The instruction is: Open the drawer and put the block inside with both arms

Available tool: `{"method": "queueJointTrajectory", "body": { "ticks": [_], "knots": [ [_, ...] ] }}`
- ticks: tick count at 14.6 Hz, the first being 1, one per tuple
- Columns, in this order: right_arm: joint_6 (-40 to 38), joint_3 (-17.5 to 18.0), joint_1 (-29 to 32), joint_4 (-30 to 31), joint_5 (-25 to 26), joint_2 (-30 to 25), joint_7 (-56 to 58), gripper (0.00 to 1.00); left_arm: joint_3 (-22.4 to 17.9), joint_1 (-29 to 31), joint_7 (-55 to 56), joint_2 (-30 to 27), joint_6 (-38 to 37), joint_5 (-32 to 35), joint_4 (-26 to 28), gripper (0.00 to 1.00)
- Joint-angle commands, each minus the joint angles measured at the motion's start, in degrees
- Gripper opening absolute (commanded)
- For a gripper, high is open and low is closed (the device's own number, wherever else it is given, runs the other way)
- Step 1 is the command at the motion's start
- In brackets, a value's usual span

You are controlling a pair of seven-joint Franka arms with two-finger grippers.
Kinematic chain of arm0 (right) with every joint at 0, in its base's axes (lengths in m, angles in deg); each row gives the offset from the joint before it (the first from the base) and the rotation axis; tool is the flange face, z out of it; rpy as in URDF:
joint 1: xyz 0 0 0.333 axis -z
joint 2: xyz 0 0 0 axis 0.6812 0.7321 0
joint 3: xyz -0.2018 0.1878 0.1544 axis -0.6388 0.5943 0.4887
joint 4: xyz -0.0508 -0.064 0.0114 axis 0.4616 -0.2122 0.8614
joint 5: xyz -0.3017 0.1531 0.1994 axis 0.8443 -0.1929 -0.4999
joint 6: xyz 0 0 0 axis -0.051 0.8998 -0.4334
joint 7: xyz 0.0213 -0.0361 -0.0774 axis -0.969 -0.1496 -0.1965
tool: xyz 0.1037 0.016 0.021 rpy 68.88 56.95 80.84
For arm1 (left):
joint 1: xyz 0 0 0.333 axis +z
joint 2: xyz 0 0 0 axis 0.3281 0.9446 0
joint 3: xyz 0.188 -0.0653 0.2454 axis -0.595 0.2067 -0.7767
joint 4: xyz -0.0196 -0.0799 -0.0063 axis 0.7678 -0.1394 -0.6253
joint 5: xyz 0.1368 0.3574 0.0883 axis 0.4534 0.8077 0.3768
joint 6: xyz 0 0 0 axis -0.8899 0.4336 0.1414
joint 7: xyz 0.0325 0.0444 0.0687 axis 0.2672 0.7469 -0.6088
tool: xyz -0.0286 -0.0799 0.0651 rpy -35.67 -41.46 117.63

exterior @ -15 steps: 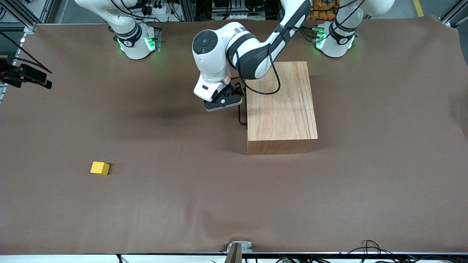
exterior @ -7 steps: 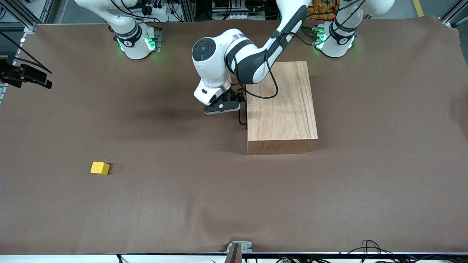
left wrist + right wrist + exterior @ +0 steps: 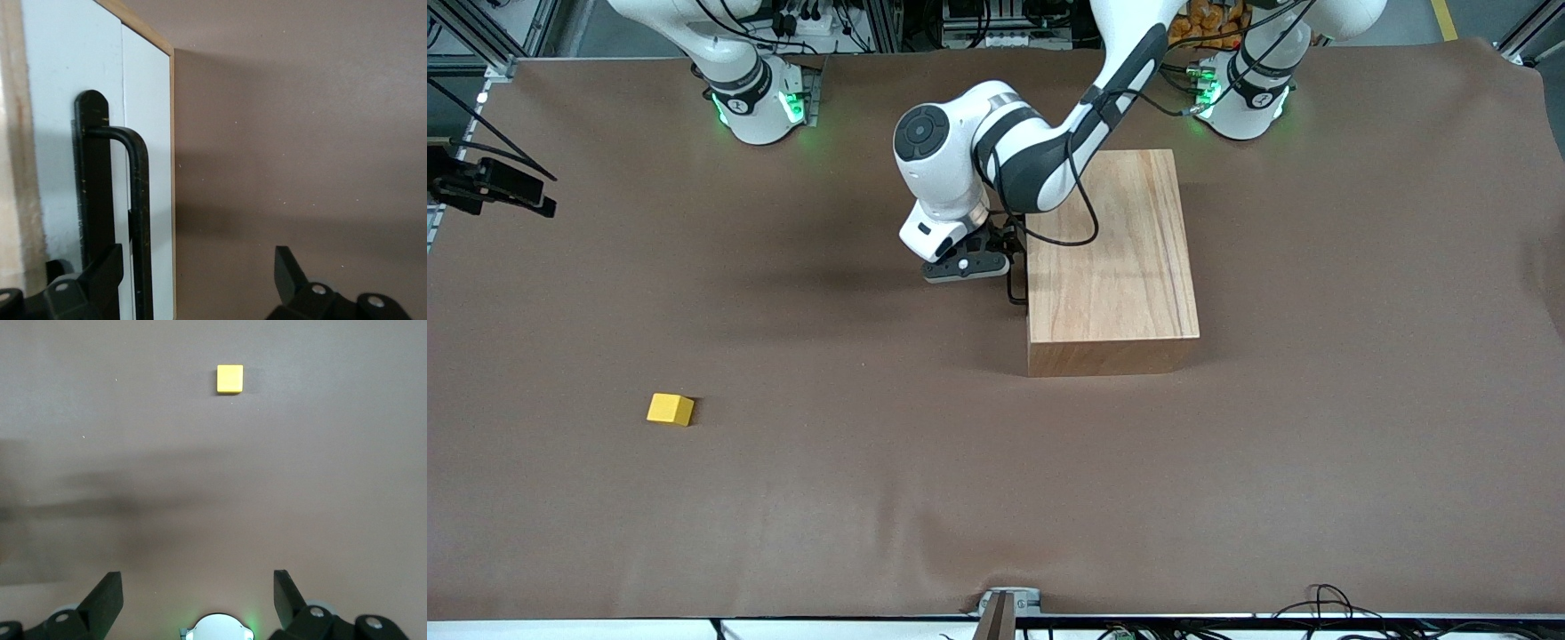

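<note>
The wooden box (image 3: 1107, 258) sits mid-table with its drawer shut. The drawer's white front panel (image 3: 143, 133) and black wire handle (image 3: 139, 200) fill one side of the left wrist view; the handle (image 3: 1012, 289) also shows in the front view. My left gripper (image 3: 1000, 253) is open at the drawer front; in the left wrist view (image 3: 197, 257) the handle lies between the fingers, close to one finger (image 3: 100, 273). The yellow block (image 3: 670, 409) lies on the cloth toward the right arm's end. My right gripper (image 3: 198, 577) is open and empty, high over the table, with the block (image 3: 229, 379) in its view.
Brown cloth (image 3: 871, 498) covers the table. My black right gripper (image 3: 489, 182) juts in at the edge at the right arm's end. A metal bracket (image 3: 1000, 609) sits at the edge nearest the front camera. The arms' green-lit bases (image 3: 756, 102) stand along the top.
My left gripper has shifted slightly toward the handle and turned a little. The drawer, the block and the right arm have not moved.
</note>
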Motion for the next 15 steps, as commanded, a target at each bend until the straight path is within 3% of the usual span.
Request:
{"method": "queueJointTrajectory", "body": {
  "ticks": [1,15],
  "knots": [
    [-0.1,0.2,0.2,-0.1,0.0,0.0,0.3,1.00,-0.2,-0.5,-1.0,1.5,-0.6,1.2,-1.0,1.00],
    [0.1,0.1,0.3,0.0,0.0,0.3,0.3,1.00,1.4,-0.9,-0.2,2.6,5.4,-2.9,-1.5,1.00]
  ]
}}
